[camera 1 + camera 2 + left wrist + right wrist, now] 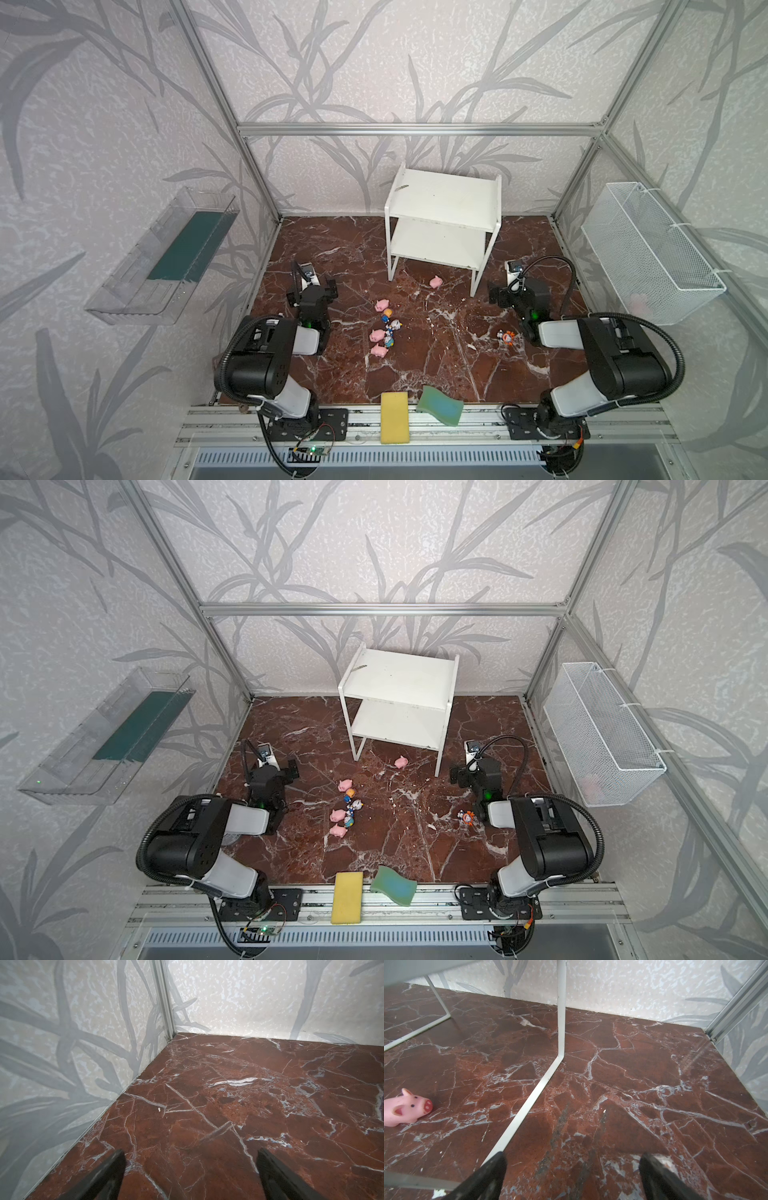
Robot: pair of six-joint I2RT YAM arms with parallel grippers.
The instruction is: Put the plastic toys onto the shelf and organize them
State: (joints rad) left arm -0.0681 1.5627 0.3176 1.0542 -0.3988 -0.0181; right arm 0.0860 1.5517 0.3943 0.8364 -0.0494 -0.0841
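Left claw (pixel 189 1157), right claw (pixel 572 1159): both spread wide, holding nothing. Rounded pink plastic pig (pixel 406 1107) lies near small white two-tier shelf (pixel 444 195).

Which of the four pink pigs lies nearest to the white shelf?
The lone pig by the front legs of the shelf. The other three pigs lie farther off, clustered with the figurines.

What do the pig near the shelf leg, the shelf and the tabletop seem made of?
Pig: matte pink plastic or rubber, with painted red snout. Shelf: white-painted boards, scuffed, wood or metal unclear; its thin bent legs look like metal strip. Tabletop: red-brown marble look with white veins, slightly glossy, possibly printed.
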